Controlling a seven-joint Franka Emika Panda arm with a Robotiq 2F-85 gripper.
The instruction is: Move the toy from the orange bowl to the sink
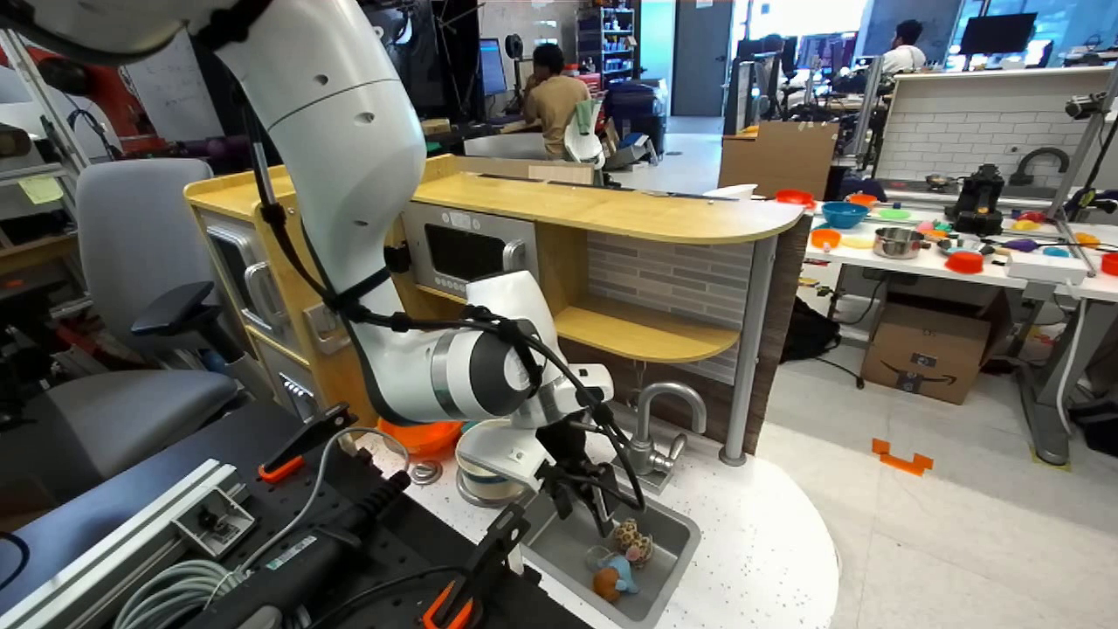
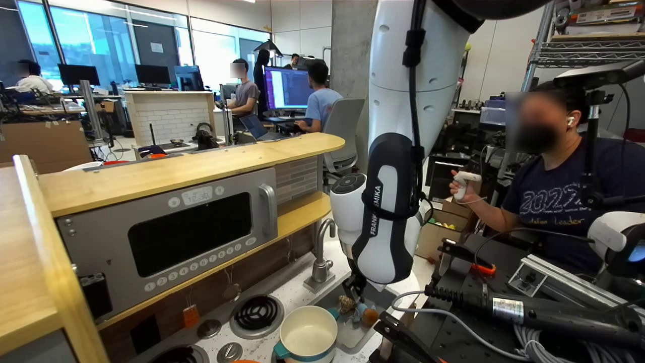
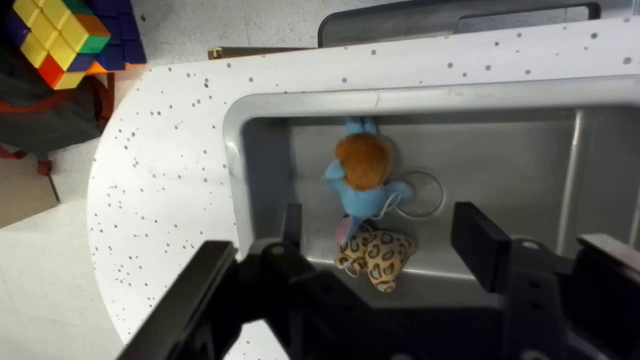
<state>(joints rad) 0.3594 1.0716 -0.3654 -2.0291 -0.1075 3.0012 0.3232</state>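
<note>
Gripper [image 3: 384, 236] is hanging over the sink [image 3: 505, 160], fingers [image 3: 480, 245] standing wide, holding nothing; whether they're touching anything below, can't tell. Two toys are lying on its floor, in contact: a blue plush [image 3: 364, 202] w/ brown fur & a leopard plush [image 3: 382, 255]. Which is the task's toy, can't tell, but both are resting where it should end up. Orange bowl [image 1: 424, 439] is sitting on the far side of the cream pot [image 2: 308, 330] from the sink, partly hidden in an exterior view; contents aren't showing.

Step in hand (judged): release appears done, so withdrawal is probably what's remaining. Recommended: rising straight up, slowly, fingers apart, b/c the white cord [image 3: 386, 207] on the blue plush could be snagging a fingertip; clearing the rim before sideways travel & giving the faucet [image 1: 644, 424] ample room. Narrowing early would be risking a re-grip of either toy.

Surface: speckled countertop [image 3: 160, 200] is curving round one end of the sink; the pot is standing just beside it, nr. a black burner [image 2: 257, 315]. Toy microwave [image 2: 186, 227] is rising behind; a black bench [image 1: 424, 528] w/ clamps [image 2: 463, 256] is flanking the opp. side.

Room: a person [image 2: 564, 186] is holding up a white controller [image 2: 467, 180] nr. the bench; more people [image 2: 325, 103] are sitting in the bkgd.
</note>
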